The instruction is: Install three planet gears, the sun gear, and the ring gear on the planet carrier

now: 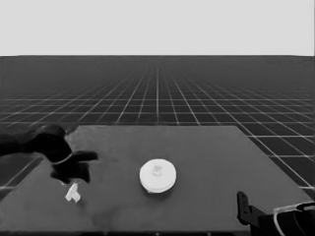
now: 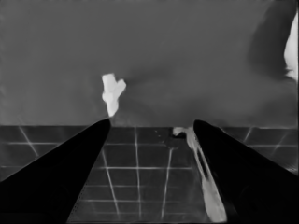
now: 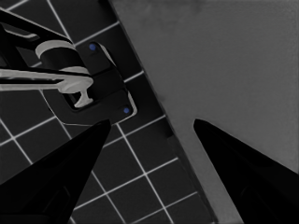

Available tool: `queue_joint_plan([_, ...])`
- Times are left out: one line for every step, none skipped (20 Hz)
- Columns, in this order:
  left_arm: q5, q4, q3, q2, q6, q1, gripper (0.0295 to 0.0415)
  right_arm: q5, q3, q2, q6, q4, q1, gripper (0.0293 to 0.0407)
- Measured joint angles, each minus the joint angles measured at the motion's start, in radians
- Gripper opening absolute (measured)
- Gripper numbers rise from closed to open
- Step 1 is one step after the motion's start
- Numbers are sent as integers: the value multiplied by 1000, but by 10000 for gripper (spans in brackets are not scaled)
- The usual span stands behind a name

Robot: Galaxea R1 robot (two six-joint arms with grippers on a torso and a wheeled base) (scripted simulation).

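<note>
One larger round part (image 1: 157,175) sits near the middle of the desk (image 1: 206,162), a small raised hub at its centre; no gears or smaller round part show around it. One thin white piece (image 1: 73,193) lies well apart toward the desk's left end, just under the left end effector (image 1: 74,172), whose two fingers stand spread with nothing between them. The right end effector (image 3: 152,123) waits at the desk's near right corner, fingers likewise apart and empty.
</note>
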Motion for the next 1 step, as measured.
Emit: queue_joint_plan([-6,-8,-28,-62,91,-5,385,0,0,0,0,0,0,385])
